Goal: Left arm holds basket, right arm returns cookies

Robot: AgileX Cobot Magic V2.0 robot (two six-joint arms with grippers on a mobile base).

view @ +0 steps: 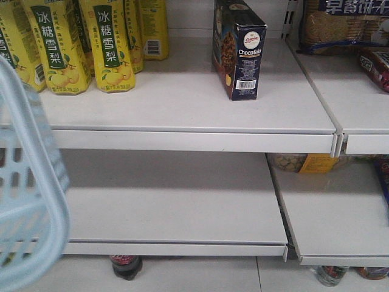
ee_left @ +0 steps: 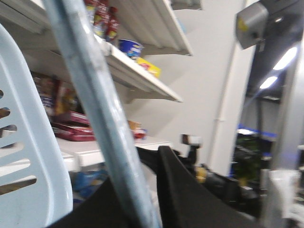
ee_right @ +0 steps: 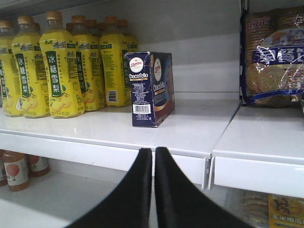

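Note:
The navy cookies box (view: 239,50) lettered "Chocofello" stands upright on the upper white shelf (view: 182,103), free of any gripper. The right wrist view shows the same cookies box (ee_right: 149,89) a little back from the shelf's front edge. My right gripper (ee_right: 153,154) is shut and empty, below and in front of that edge. The light blue basket (view: 27,201) fills the left edge of the front view. My left gripper (ee_left: 135,190) is shut on the basket's pale blue handle (ee_left: 95,109), beside the slotted basket wall (ee_left: 28,142).
Yellow drink bottles (view: 85,42) stand in rows at the shelf's left. A blue biscuit bag (ee_right: 273,59) lies on the adjoining shelf to the right. A lower shelf (view: 176,207) holds a clear tub with an orange label (view: 307,162). Bottles (view: 126,266) stand on a still lower shelf.

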